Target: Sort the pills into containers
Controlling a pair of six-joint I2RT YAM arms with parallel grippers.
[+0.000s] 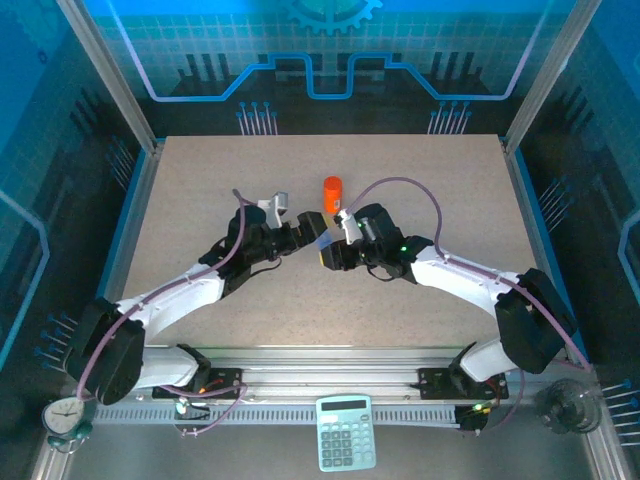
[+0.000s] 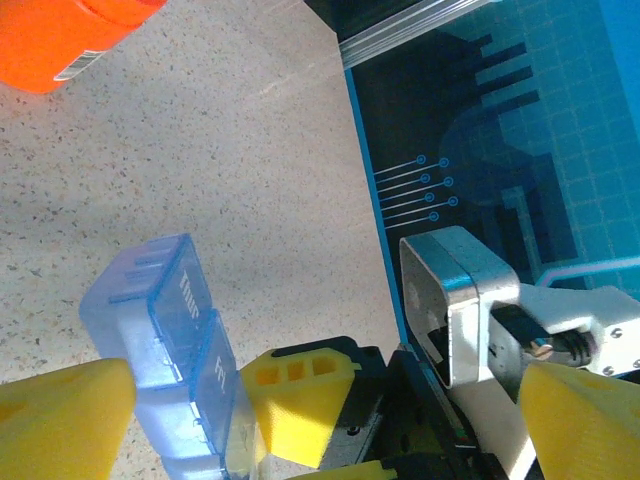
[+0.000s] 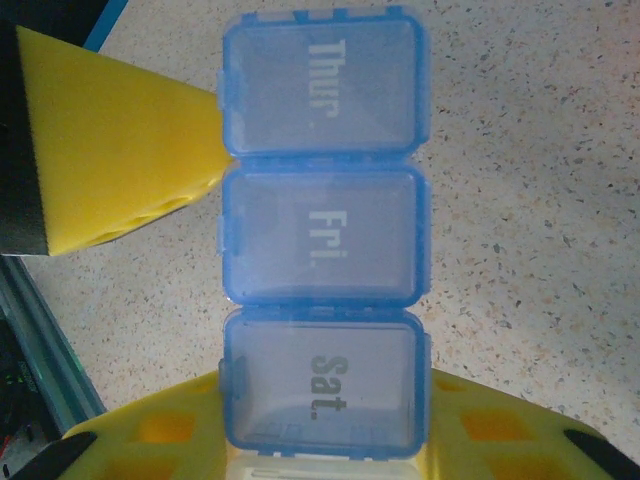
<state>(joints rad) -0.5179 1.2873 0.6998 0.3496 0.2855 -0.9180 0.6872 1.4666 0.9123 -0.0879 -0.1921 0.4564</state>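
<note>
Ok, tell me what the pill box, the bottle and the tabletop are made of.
The pill box: translucent blue plastic, glossy; the surface behind shows through the lids. The bottle: orange, smooth with a slight sheen, probably plastic. The tabletop: matte beige speckled surface, likely laminate or composite; cannot tell which.

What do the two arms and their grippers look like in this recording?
The left arm and right arm have white link shells with black joints. A mauve cable loops along each. A small green light glows near the right wrist. The left gripper has yellow wedge fingers with holes. The right gripper has yellow fingers with square holes.
</note>
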